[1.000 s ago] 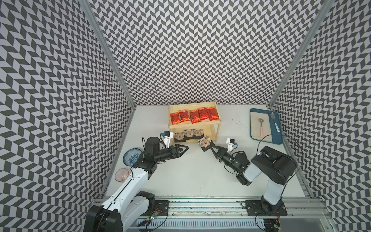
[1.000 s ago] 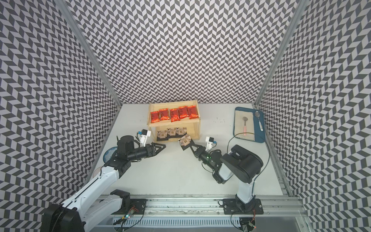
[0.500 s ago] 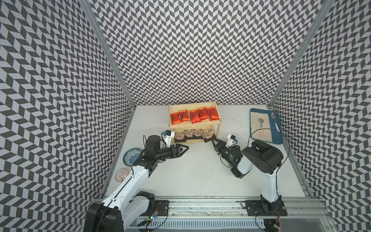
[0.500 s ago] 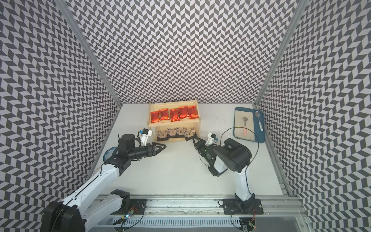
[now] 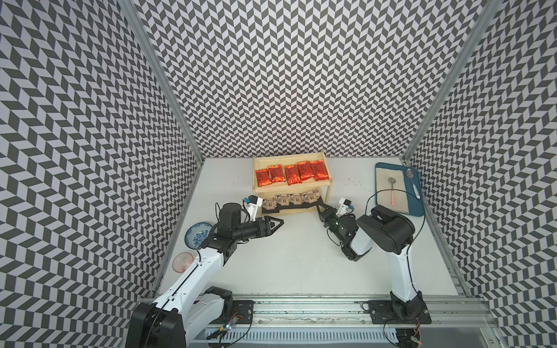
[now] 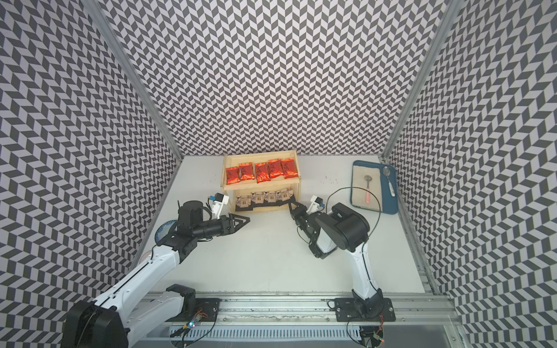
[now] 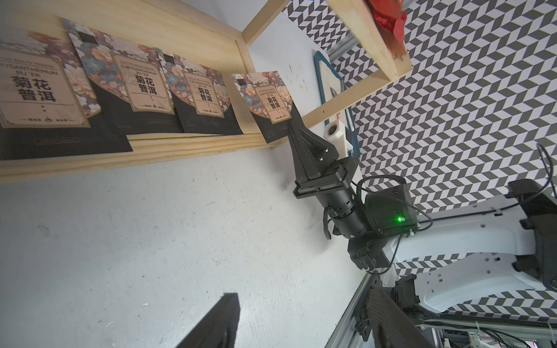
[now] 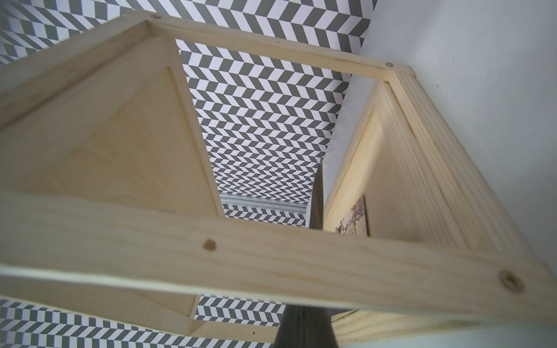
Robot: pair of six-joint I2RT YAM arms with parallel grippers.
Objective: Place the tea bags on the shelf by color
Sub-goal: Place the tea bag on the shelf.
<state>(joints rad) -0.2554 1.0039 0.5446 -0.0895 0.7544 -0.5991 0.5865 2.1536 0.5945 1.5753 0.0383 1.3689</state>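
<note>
1. shelf [image 5: 292, 190] [image 6: 262, 185] stands at the middle of the table's [image 5: 301, 271] back edge; open front faces the arms
2. five red sachets [image 5: 291, 174] [image 6: 262, 172] lie in a row along the top board, side by side, some edges overlapping
3. black packets [image 5: 283, 200] [image 6: 258, 197] lie flat on the lower board; three in an overlapping row from the left end; print facing up in the left wrist view [image 7: 144, 87]
4. rightmost black packet [image 5: 310, 196] [image 6: 284, 194] [image 7: 268, 102] sits at the right end of the lower board; skewed against the other three; its near corner overhangs the front rim
5. right gripper [image 5: 317, 206] [image 6: 290, 203] [image 7: 291, 128]: jaws closed, pinching that overhanging corner; it's low, at the shelf's front right post
6. left gripper [image 5: 278, 223] [image 6: 245, 220]: jaws apart, nothing between them; it hangs over bare table just in front of the shelf's front left corner, touching nothing
7. blue tray [image 5: 413, 205] at the table's back right corner; pink-handled spoon [image 5: 392, 192] in it, second spoon [image 5: 413, 183] on its right rim
8. blue-patterned bowl [image 5: 197, 236] and pink bowl [image 5: 183, 261] at the left edge, by the left arm
</note>
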